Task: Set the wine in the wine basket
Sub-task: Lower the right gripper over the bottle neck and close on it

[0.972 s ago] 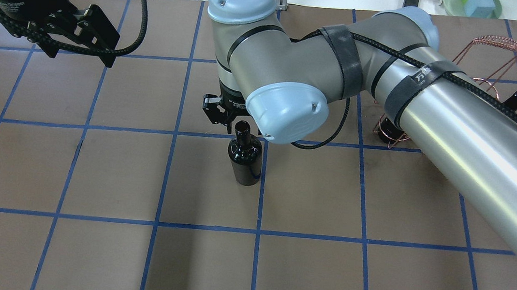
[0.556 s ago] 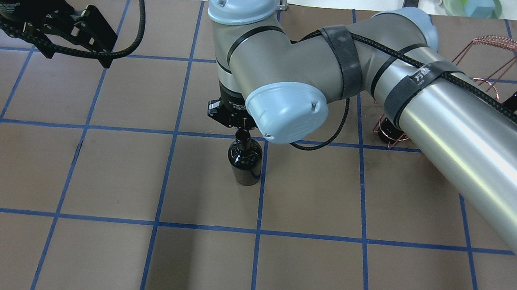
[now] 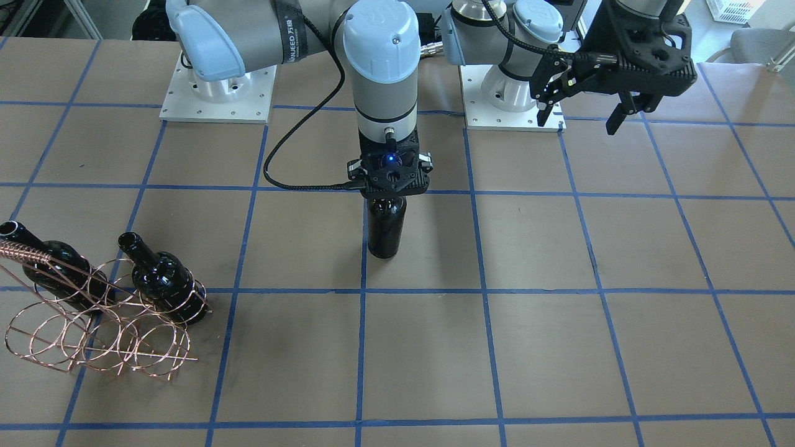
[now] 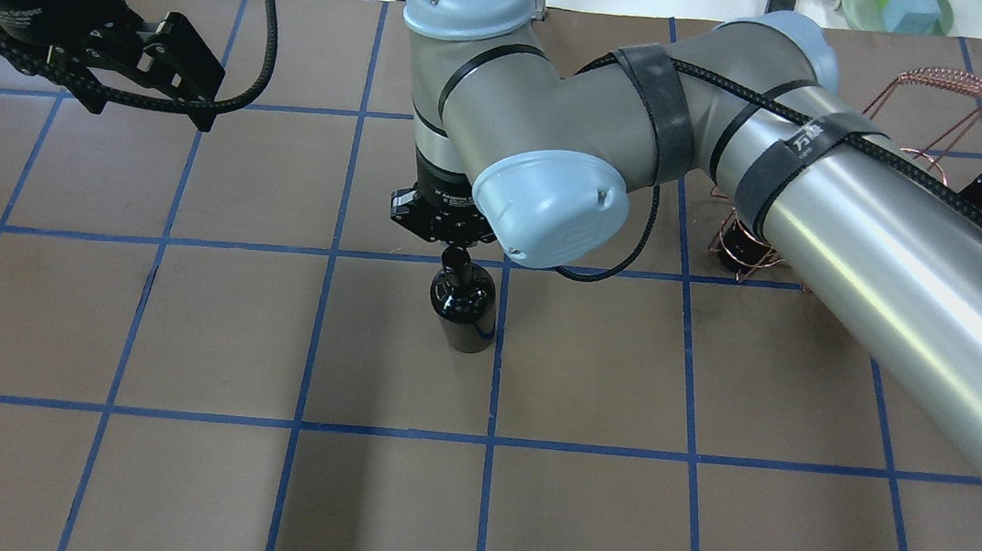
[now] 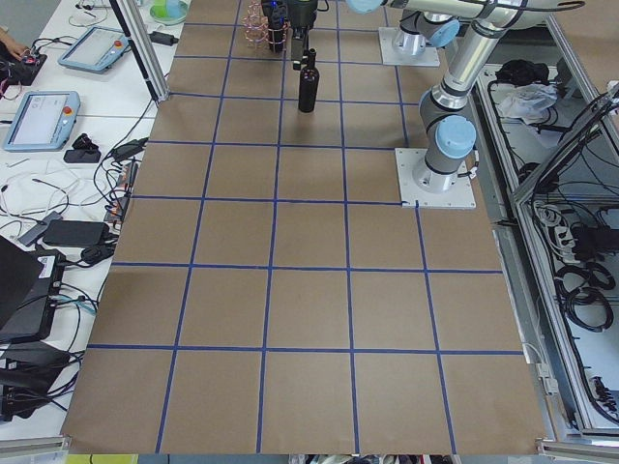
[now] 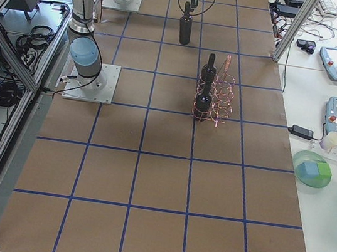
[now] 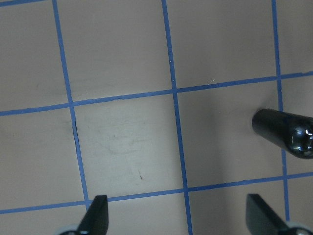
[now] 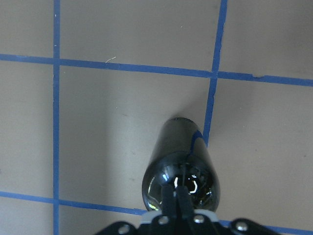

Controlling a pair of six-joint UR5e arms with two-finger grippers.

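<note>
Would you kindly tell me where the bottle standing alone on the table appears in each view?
Front-facing: bottle just above centre.
Overhead: bottle at centre.
Exterior left: bottle at top centre.
Exterior right: bottle at top centre.
Left wrist: bottle at right edge.
Right wrist: bottle at lower centre.
Shared landmark: blue tape line beside its base.

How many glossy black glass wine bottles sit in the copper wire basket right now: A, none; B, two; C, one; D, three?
B: the end bottle and the neighbouring bottle sit in the copper wire basket; the third bottle stands apart, its neck beside the right gripper.
</note>
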